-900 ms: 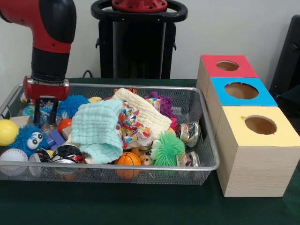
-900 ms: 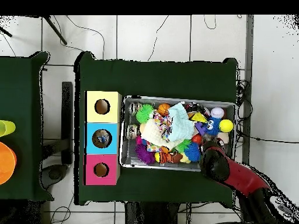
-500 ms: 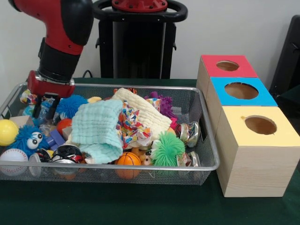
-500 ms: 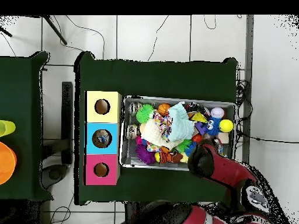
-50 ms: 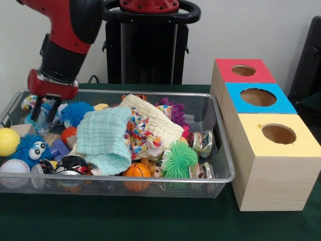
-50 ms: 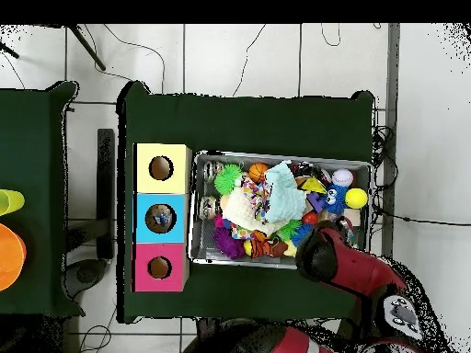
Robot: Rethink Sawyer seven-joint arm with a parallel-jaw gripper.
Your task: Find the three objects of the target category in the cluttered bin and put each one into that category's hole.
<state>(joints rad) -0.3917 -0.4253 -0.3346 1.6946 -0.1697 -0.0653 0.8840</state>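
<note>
While a dark green cloth covers the desk, the floor around it in the overhead view is pale tile with loose cables. A plain light wall stands behind, with a black stand at the middle.

A wire bin sits on the desk, heaped full. Just beside its right end in the front view stand three wooden boxes in a row, touching: a red box farthest back, a blue box in the middle, and a yellow box nearest the camera. Each has a round hole in its top.

Inside the bin, a mint cloth drapes over the middle beside a cream cloth with a patterned fabric between them. A green spiky ball and a small basketball lie near the front rim; a yellow ball, a fuzzy blue toy and a baseball crowd the left end.

The fingers hang over the bin's left back corner, tilted, amid the toys there; they are parted, with a clear plastic thing between them. Bare green desk lies in front of the bin and boxes.
</note>
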